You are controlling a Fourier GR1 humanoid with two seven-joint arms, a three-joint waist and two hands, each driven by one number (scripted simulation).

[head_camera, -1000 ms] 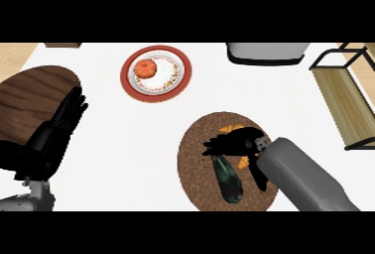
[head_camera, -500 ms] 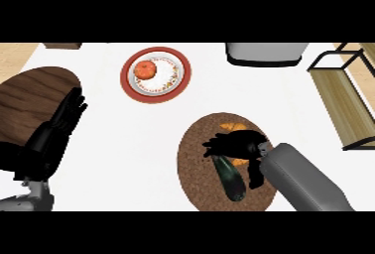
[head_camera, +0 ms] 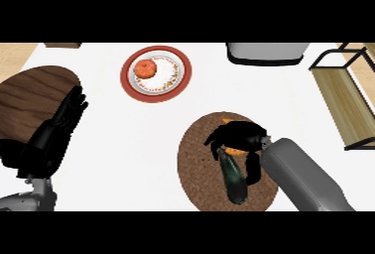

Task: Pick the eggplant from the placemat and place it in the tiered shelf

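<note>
Dark and glossy, the eggplant [head_camera: 234, 176] lies lengthwise on the woven placemat [head_camera: 196, 163], the right hand [head_camera: 238, 139] curled over its upper end to take hold, while bare white counter [head_camera: 285, 94] stretches from the placemat toward the tiered shelf [head_camera: 344, 99], and the left hand [head_camera: 62, 124] rests relaxed well aside.

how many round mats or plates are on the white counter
3: a red-rimmed round plate holding an orange fruit at top centre, a brown woven round placemat under the right hand, and a dark wooden round board at left, partly behind the left hand.
</note>
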